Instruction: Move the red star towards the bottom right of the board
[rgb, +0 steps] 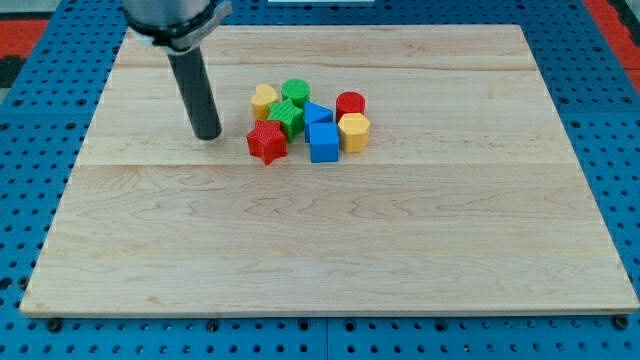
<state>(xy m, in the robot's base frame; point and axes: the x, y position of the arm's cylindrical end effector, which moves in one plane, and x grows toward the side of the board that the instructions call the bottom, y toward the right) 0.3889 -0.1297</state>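
- My tip (207, 136), the lower end of the straight dark rod, rested on the pale wooden bench (330, 250), in its upper left part.
- The arm carried no fingers, only that rod, so nothing could be told of them being apart or together.
- The small red star-shaped block (266, 142) lay near my tip, to the view's right of it, with a strip of bare wood between them.
- That red star sat at the lower left edge of a tight cluster of blocks, above the middle of the bench.
- A green star-shaped block (287, 116) stood just above and right of it, touching or nearly so.
- A yellow heart-shaped block (264, 99) and a green round block (295, 92) formed the cluster's top.
- Two blue blocks came next: a blue cube (323, 142) low down and another blue block (317, 113) above it.
- A red round block (350, 103) and a yellow hexagonal block (354, 131) closed the right side.
- Blue pegboard (30, 150) surrounded the bench.
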